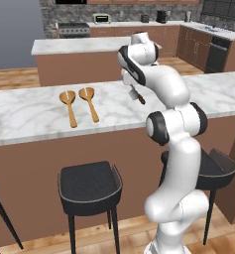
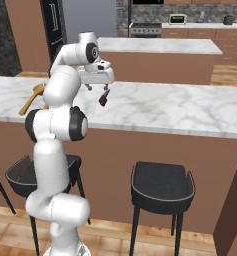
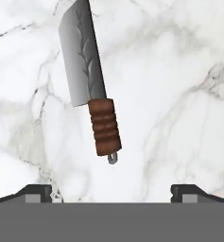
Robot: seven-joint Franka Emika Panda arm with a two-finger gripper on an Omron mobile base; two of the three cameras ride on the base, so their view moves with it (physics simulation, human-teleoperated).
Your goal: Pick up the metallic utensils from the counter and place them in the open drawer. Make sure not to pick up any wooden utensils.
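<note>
So my gripper (image 3: 111, 191) was hanging above the marble counter (image 1: 29, 116) with its fingers spread as wide as they go, pinching nothing. In the hand view the knife (image 3: 92, 80) lay flat on the marble, steel blade running off toward 12 o'clock and the ribbed brown handle (image 3: 104, 126) pointing back toward 6, a little ring at its butt end. The handle sat between my two fingertips' lines but up-frame of them, so I figured I was lined up for a descent rather than a grab.

The wooden spoons (image 1: 79, 105) lay side by side, heads away from me, well apart from the knife, out around 9 o'clock of my hand in the left base view. That spacing was handy, since those were the ones to leave alone.

Pose-wise, my arm rose from the base, folded at the elbow above the stools (image 1: 89, 186), and reached over the counter edge with the wrist pointing down. Couldn't spot the open drawer anywhere in these shots.
</note>
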